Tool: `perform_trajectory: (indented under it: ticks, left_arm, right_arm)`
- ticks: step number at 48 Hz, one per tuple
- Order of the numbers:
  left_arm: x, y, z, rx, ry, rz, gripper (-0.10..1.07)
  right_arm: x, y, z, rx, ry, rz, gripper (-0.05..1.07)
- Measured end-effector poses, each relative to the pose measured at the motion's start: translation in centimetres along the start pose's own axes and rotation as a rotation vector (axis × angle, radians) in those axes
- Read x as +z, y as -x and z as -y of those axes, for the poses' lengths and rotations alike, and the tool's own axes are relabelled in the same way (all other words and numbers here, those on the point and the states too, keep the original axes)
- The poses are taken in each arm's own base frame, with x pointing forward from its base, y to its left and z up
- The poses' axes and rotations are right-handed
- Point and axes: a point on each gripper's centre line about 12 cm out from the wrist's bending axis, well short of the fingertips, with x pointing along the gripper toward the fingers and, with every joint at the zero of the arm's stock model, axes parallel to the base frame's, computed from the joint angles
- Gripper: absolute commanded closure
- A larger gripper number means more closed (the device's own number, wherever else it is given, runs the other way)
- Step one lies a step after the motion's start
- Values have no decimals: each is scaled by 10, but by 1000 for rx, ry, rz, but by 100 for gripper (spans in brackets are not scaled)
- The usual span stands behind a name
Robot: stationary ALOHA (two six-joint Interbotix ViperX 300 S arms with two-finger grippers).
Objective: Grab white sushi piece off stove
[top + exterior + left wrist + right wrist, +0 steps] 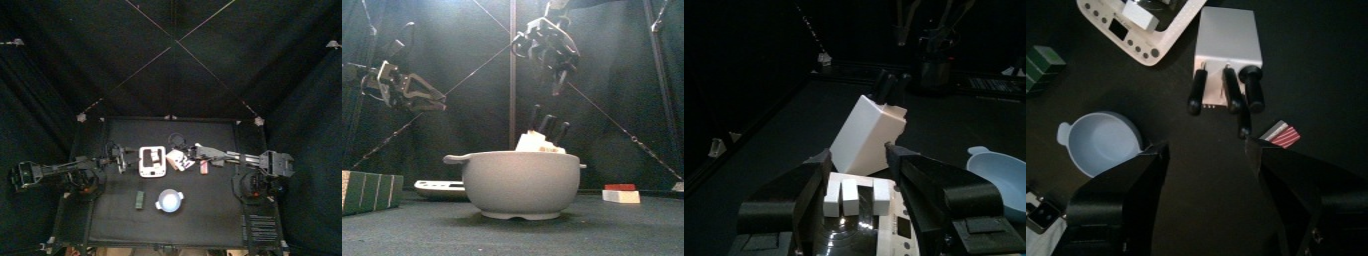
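Left pincer point(858, 165) wide open, held level, high up and to the left of the white rectangular sushi piece point(851, 196), which sits on the small white toy stove point(151, 160). Right pincer point(1207, 150) open above the white knife block point(1227, 40).

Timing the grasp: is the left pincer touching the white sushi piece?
No. Left wrist view shows the open left pincer well above the white sushi piece, with a clear gap.

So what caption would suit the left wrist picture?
Open left claw above white sushi pieces on the stove, knife block behind.
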Motion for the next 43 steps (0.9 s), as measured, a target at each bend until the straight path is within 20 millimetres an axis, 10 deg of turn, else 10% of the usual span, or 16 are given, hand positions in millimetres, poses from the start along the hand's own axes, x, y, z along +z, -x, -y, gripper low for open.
perform_trajectory:
  ticks: [29, 43]
  left_arm:
    - [11, -11, -1, 7, -1, -23, 13]
    - [13, -39, -10, 83, 96, -167, 13]
  right_arm:
    - [-82, 31, 70, 348, 194, 732, 10]
    - [-103, 9, 108, 315, 251, 884, 9]
